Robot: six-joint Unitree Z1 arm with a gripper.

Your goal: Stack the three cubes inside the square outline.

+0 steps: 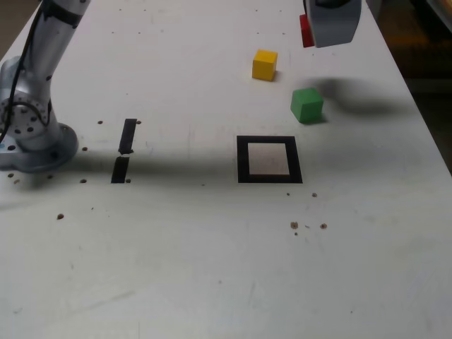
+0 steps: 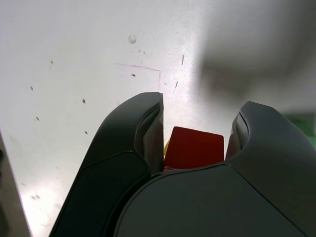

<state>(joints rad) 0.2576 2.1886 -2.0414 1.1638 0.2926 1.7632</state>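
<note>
Red cube (image 2: 194, 148): clamped in the end effector (image 2: 203, 98), near the desk's (image 1: 395, 169) right edge in the exterior view; best raised clear of yellow cube (image 1: 265, 65) and green cube (image 1: 307, 105), then lowered level.

The arm (image 1: 49, 63) is smooth and silver-gray, with black bands and a black cable (image 1: 30, 53) — its round base (image 1: 53, 152) has small dark screws. The fingers (image 2: 118, 133) are dark gray — fat, with rounded tips.

You look over a pale, scuffed tabletop (image 1: 169, 268) dotted with dark specks; a glare patch (image 2: 42, 207) shines near its edge, and soft, blurred shadows cross the surface.
</note>
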